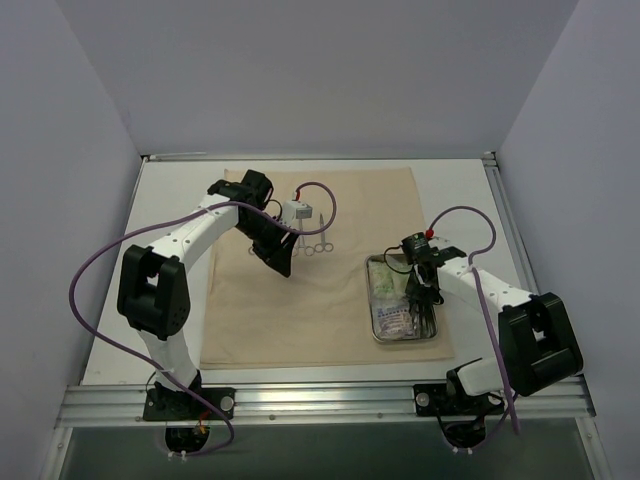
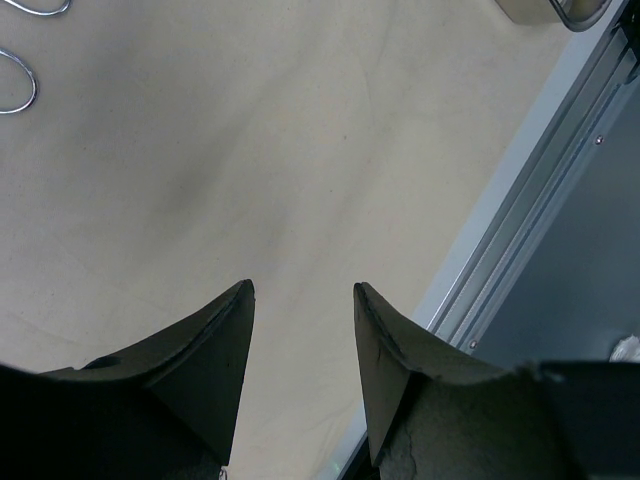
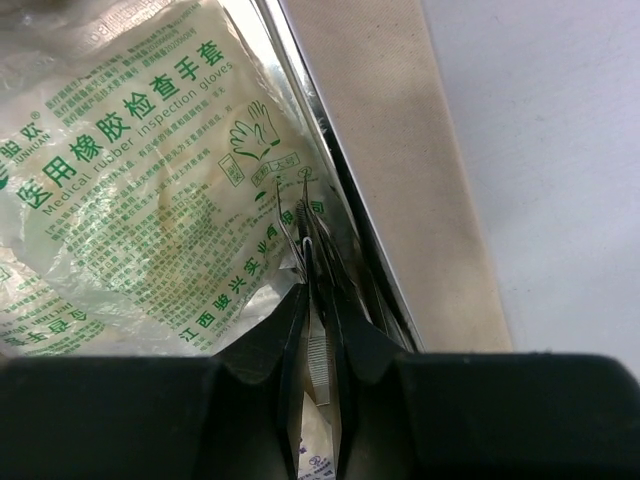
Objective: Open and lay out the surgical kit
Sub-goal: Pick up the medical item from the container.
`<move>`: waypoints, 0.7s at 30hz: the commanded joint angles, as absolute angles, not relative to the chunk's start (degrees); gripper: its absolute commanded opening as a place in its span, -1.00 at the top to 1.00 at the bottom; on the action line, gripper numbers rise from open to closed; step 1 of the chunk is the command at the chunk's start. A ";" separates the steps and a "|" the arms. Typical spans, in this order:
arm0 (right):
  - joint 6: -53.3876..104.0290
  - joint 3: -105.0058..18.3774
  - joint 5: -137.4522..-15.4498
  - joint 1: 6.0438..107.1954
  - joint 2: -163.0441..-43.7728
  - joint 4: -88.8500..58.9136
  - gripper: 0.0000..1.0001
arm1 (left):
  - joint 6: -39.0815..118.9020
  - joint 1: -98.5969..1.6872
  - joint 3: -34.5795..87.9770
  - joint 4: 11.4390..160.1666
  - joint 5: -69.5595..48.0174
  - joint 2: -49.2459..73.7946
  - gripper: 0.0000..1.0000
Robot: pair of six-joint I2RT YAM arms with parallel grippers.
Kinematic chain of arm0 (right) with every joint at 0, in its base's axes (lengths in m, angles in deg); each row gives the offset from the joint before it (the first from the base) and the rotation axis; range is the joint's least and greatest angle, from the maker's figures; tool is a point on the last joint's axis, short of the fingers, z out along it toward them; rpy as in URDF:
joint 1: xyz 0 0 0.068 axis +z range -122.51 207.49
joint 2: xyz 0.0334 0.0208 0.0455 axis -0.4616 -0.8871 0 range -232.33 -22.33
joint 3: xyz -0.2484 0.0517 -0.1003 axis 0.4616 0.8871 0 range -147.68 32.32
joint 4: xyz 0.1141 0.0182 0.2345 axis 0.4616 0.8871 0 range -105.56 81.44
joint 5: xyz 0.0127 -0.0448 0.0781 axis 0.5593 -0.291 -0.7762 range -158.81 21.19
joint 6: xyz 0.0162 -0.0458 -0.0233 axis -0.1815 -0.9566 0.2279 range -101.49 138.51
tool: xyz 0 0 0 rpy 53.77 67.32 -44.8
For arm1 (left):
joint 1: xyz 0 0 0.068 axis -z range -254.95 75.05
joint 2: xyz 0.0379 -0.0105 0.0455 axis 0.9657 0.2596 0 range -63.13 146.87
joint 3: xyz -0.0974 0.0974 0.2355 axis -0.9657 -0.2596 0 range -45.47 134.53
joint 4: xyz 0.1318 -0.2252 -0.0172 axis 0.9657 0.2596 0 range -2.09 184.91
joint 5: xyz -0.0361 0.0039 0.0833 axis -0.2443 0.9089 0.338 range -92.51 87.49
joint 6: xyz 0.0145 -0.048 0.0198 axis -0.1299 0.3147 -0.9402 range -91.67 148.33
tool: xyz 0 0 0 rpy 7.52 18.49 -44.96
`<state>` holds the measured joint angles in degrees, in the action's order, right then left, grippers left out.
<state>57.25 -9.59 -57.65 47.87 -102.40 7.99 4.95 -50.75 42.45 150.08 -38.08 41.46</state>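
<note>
The beige cloth wrap (image 1: 300, 300) lies spread flat on the table. Thin steel ring-handled clamps (image 1: 318, 245) lie on it near the middle; their rings show at the top left of the left wrist view (image 2: 15, 80). My left gripper (image 1: 278, 262) hangs open and empty above bare cloth (image 2: 250, 150) just in front of the clamps (image 2: 302, 288). The steel tray (image 1: 372, 300) sits on the cloth's right part and holds pale packets (image 1: 392, 300). My right gripper (image 1: 420, 300) is down in the tray, slightly open over thin steel tweezers (image 3: 320, 350) beside a glove packet (image 3: 130, 180).
The tray's steel rim (image 3: 330, 140) runs along the cloth's right strip (image 3: 400, 150), with white table (image 3: 560, 150) beyond. An aluminium rail (image 1: 320, 400) bounds the near edge and also shows in the left wrist view (image 2: 530, 200). White walls enclose the table.
</note>
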 commanded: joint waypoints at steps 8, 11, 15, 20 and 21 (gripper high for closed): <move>57.71 -13.47 -56.24 49.29 -100.11 13.44 0.88 | 3.98 -50.96 44.88 150.92 -38.02 40.40 -0.07; 57.62 -14.00 -56.16 49.55 -100.20 14.23 0.88 | 3.98 -50.96 44.97 150.84 -38.11 40.40 -0.08; 57.70 -16.19 -54.31 50.69 -99.85 16.16 0.86 | 3.98 -50.96 44.97 151.01 -38.02 40.32 -0.07; 57.09 -17.78 -52.64 51.13 -99.85 17.66 0.86 | 4.07 -50.96 45.14 151.01 -37.93 40.32 -0.07; 56.83 -18.13 -51.59 51.14 -99.93 18.01 0.86 | 4.07 -50.96 45.14 151.01 -37.84 40.32 -0.07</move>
